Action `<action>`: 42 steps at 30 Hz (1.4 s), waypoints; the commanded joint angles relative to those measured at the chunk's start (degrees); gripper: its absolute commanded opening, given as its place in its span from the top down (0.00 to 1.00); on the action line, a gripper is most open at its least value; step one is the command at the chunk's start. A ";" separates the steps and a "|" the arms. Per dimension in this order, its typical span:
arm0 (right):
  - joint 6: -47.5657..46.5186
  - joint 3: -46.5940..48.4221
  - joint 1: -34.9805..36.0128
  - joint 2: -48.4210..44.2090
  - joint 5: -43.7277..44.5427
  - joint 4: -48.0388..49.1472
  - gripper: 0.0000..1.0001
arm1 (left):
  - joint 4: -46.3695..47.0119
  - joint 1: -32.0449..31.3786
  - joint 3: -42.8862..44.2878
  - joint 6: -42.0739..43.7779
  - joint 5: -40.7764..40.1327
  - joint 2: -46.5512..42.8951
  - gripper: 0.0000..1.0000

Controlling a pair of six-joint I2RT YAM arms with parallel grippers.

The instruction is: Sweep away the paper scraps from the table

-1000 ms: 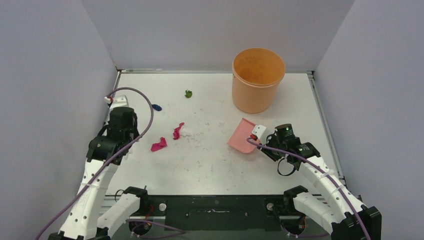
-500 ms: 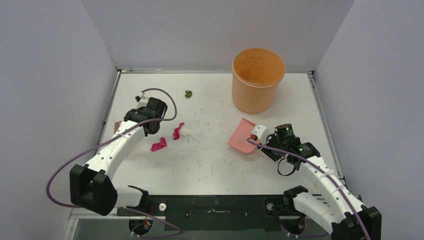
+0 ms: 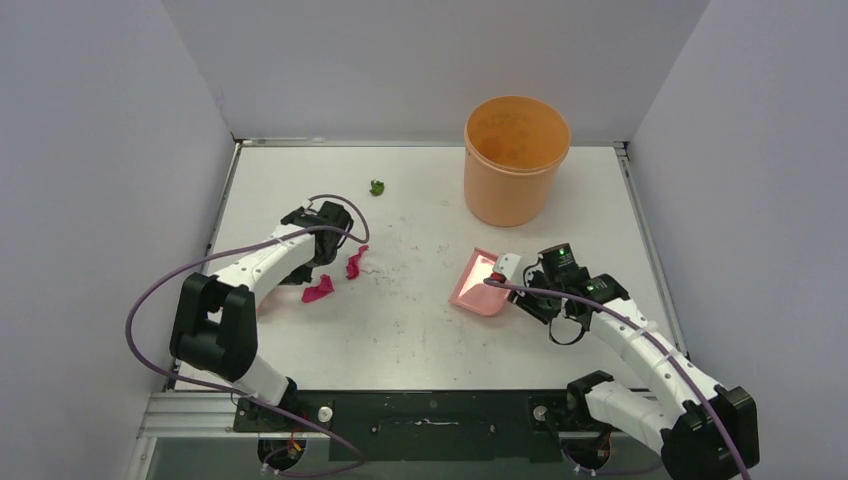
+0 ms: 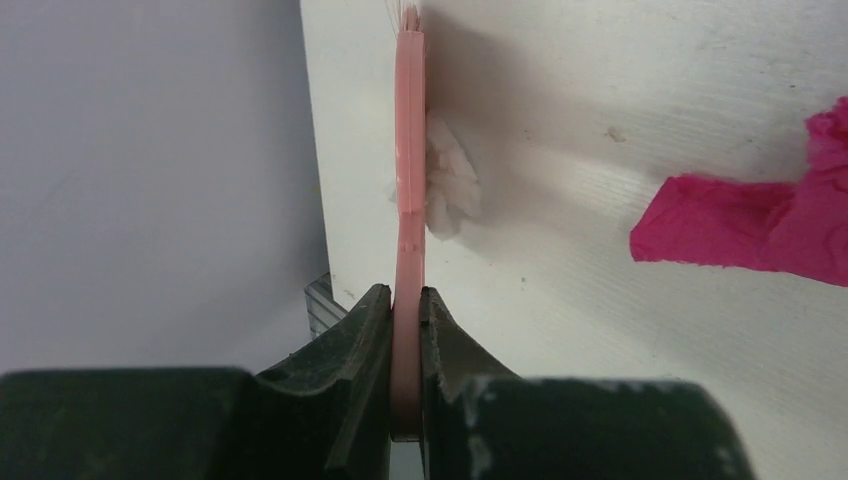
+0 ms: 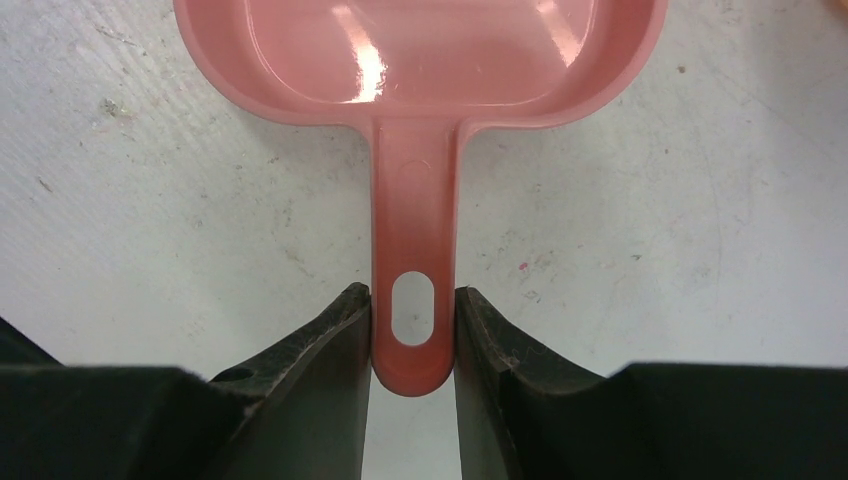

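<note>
My left gripper (image 4: 398, 295) is shut on the thin pink brush (image 4: 410, 180), seen edge-on. A white paper wad (image 4: 450, 195) lies against the brush's right side, and a magenta scrap (image 4: 760, 225) is further right. From above, the left gripper (image 3: 308, 258) is over the white table (image 3: 400, 330) beside two magenta scraps (image 3: 318, 290) (image 3: 355, 262). A green scrap (image 3: 377, 187) lies further back. My right gripper (image 5: 413, 300) is shut on the handle of the pink dustpan (image 5: 420, 50). The dustpan (image 3: 478, 282) is held tilted at centre right with nothing in it.
An orange bucket (image 3: 516, 160) stands at the back right, behind the dustpan. Grey walls close in the left, right and back sides. The table's metal edge (image 3: 228, 190) runs along the left wall. The left arm's purple cable (image 3: 200, 265) loops over the near-left area.
My left arm turned and came down beside the magenta scraps with the brush. The dark blue scrap no longer shows. The right gripper slid the dustpan slightly left.
</note>
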 commanded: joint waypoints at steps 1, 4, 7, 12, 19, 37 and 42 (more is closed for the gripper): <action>-2.03 4.67 0.94 3.81 0.52 -0.67 0.95 | -2.42 0.25 3.47 -4.65 6.74 2.65 1.00; -2.20 5.10 1.62 4.96 0.93 -0.18 0.95 | -1.87 -1.53 3.67 -7.03 11.73 2.46 1.00; -2.49 5.70 2.59 7.78 2.51 0.06 0.95 | 0.28 -3.18 2.40 -8.49 16.86 0.50 1.00; -2.75 6.56 4.24 9.83 2.64 1.13 0.95 | 0.30 -4.95 2.06 -10.17 23.96 -2.57 1.00; -0.12 8.95 8.95 13.53 5.05 1.29 0.95 | 1.77 -10.28 3.67 -11.13 34.43 -9.96 1.00; -1.28 14.55 20.54 21.19 1.72 -8.70 0.95 | -5.19 -15.32 11.90 -13.25 36.73 -25.85 1.00; 0.54 16.71 23.05 23.90 1.13 -12.14 0.95 | -10.59 -15.32 9.67 -14.69 29.72 -23.93 1.00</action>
